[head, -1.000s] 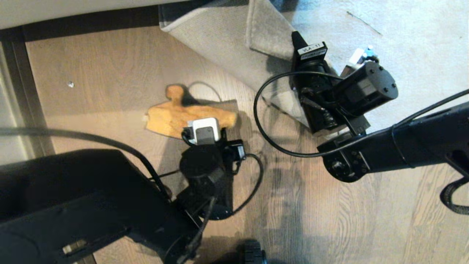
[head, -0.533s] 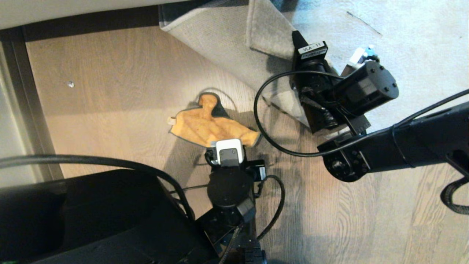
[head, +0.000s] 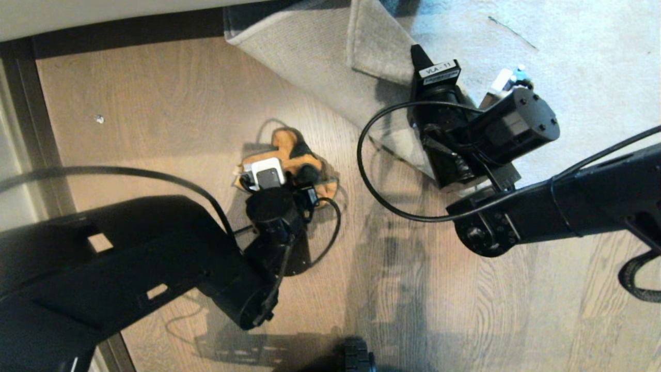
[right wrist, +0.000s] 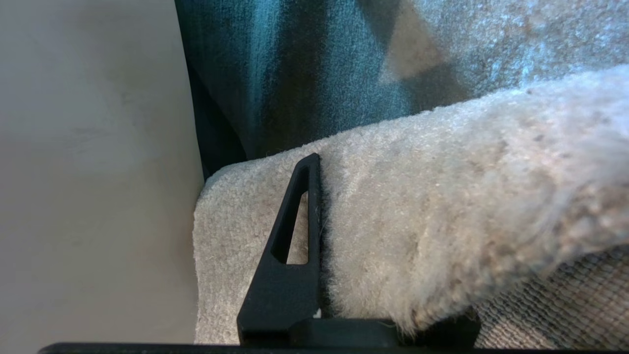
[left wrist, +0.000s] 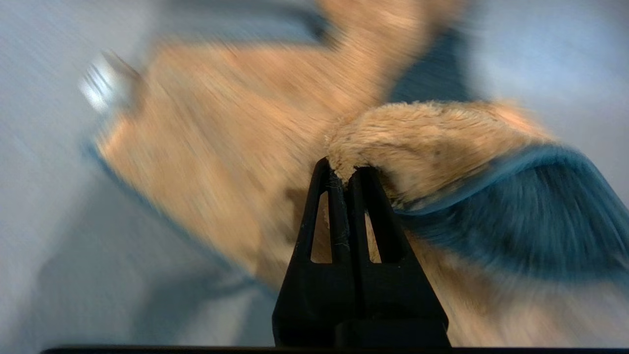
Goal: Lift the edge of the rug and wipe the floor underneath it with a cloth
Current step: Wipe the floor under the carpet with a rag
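On the left, your left gripper point(left wrist: 344, 169) is clamped tight on a pinched fold of the cloth point(head: 289, 155), and in the head view the cloth sits bunched under the wrist on the floor point(head: 155, 103), roughly mid-scene and just near-left of the turned-back rug. The cloth is crumpled, with part of its dark reverse rolled upward, so, as I judge it, only a small patch is meeting the boards; press the wrist down a little and drag rather than push, so the fabric trails flat behind the fingers and spreads out. Work in overlapping passes toward the far right, up to the line where the pale backing meets the wood, since that strip is what the rug normally covers. Watch the cable looping beside the wrist so it does not snag the cloth. On the right, your right gripper point(right wrist: 319, 236) is closed on the rug edge point(head: 372, 46), holding the corner folded back over the pile at the far side with the woven backing point(head: 304, 57) exposed. Hold that arm steady and high enough that the flap does not sag onto the wiped area; a slip there would cover the floor mid-stroke.
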`<state>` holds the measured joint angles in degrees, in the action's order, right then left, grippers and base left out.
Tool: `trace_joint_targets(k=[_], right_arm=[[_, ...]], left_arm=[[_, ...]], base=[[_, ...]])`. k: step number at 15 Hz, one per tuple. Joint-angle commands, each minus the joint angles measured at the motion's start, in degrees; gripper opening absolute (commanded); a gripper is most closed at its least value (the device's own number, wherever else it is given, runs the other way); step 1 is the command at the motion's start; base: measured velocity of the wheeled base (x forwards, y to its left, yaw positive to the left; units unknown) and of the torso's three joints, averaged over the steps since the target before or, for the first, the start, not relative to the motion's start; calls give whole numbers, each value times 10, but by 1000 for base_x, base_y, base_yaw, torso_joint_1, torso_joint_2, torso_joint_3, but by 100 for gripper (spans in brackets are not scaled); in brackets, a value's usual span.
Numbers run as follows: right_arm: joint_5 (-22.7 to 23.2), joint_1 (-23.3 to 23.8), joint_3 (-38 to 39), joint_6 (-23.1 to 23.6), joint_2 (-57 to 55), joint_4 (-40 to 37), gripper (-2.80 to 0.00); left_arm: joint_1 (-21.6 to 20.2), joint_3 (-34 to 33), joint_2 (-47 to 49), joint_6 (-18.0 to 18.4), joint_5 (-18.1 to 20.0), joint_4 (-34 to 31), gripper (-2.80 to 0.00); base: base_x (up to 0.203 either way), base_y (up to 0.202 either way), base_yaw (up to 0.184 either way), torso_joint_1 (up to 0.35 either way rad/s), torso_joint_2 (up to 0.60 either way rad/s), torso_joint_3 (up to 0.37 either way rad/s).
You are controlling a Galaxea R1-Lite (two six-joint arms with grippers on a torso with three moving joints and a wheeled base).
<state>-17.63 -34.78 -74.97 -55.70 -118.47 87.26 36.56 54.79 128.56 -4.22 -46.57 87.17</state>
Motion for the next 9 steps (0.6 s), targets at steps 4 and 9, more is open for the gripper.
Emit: trace_joint_targets(k=[4, 9], right_arm=[[-1, -2, -1, -2, -1, 27, -280], [-2, -6, -1, -1, 0, 27, -280]], left_arm=[[-133, 23, -37, 17, 56, 28, -280], [-149, 20, -86, 38, 82, 28, -280]], base=[[0, 0, 0, 0, 0, 0], [0, 0, 0, 0, 0, 0]])
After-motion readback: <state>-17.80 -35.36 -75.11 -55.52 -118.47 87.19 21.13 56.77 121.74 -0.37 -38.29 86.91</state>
